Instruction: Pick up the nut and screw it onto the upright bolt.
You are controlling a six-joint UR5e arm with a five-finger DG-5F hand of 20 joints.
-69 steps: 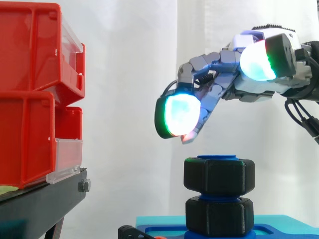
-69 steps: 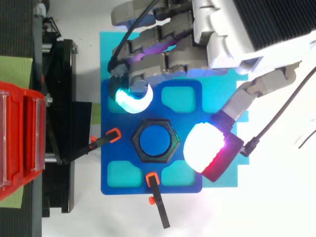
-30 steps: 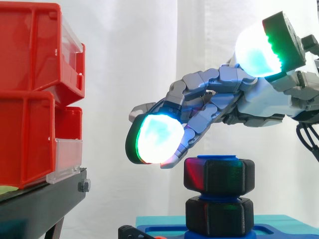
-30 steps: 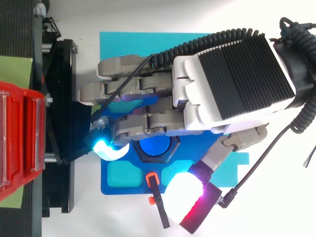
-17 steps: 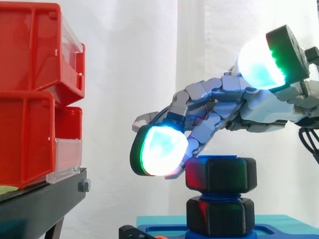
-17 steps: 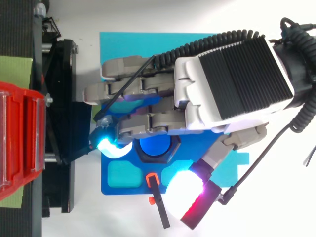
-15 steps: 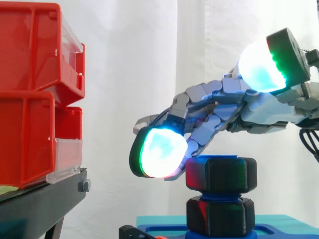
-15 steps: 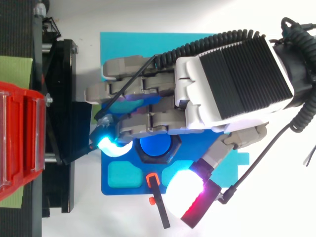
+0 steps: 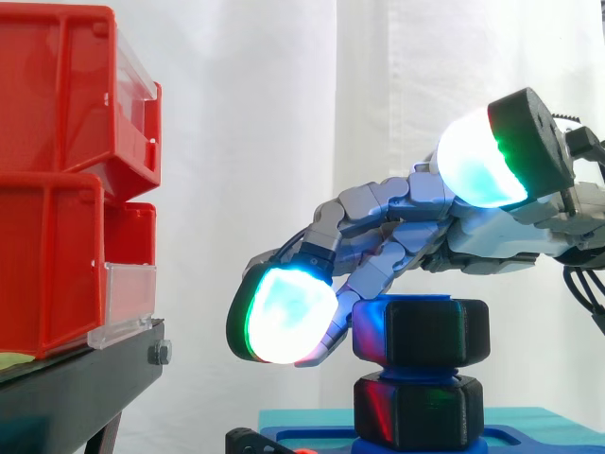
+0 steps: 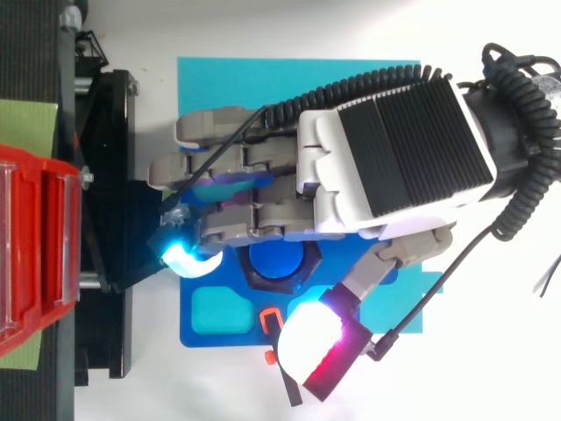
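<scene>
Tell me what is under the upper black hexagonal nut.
A second black hexagonal nut sits below the upper nut, a thin band of blue bolt showing between them. Beneath lies the blue base plate. The bolt's shaft inside both nuts is covered.

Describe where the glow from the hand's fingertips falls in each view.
Side view: red and blue sheen on the upper nut's left face beside the glowing pad, a red glint on the lower nut. Top view: the thumb pad glares white, edged red.
</scene>
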